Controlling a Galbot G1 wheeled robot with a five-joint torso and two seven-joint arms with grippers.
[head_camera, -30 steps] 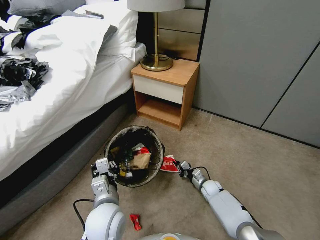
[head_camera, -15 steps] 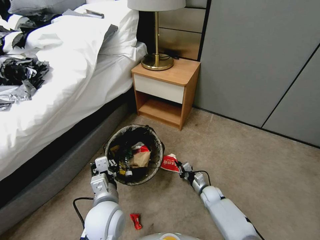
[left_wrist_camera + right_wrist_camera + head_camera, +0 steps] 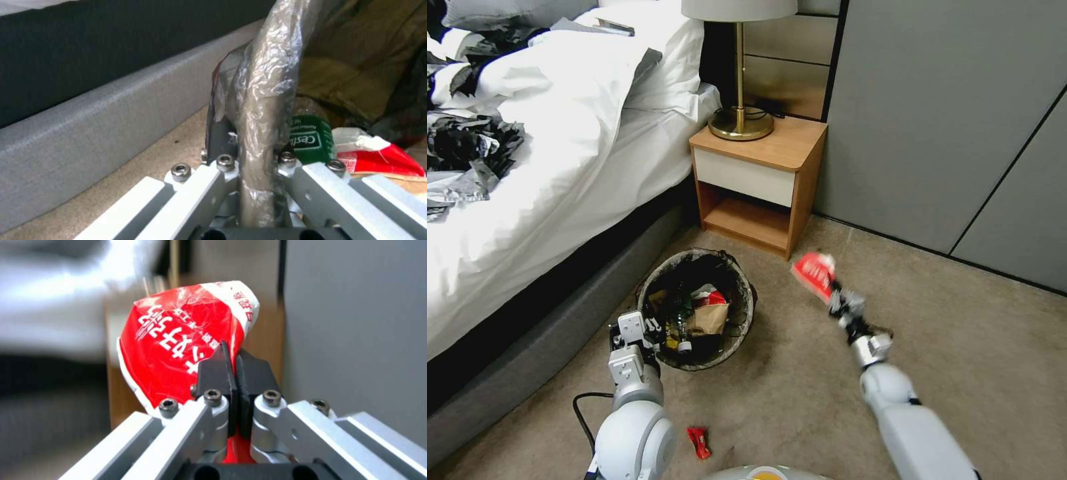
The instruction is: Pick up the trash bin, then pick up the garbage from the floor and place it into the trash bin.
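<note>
The trash bin [image 3: 749, 307], a round bucket with a dark liner over its rim, hangs just off the carpet by the bed. It holds several pieces of garbage, among them a brown bag, a red-and-white packet [image 3: 378, 156] and a small green-labelled bottle [image 3: 311, 140]. My left gripper [image 3: 650, 332] is shut on the bin's near-left rim [image 3: 262, 93]. My right gripper [image 3: 835, 298] is raised to the right of the bin, shut on a red-and-white snack packet [image 3: 814, 272] [image 3: 178, 340]. A small red wrapper [image 3: 698, 443] lies on the floor close to my base.
A white-sheeted bed [image 3: 547, 167] on a grey base runs along the left. Behind the bin stands a wooden nightstand [image 3: 760, 180] with a brass lamp [image 3: 739, 120]. Grey wall panels [image 3: 947, 120] close the back. Open carpet spreads to the right.
My right gripper has lifted the red-and-white packet off the floor beside the bin, up and to the right. The left gripper and bin have stayed put.
</note>
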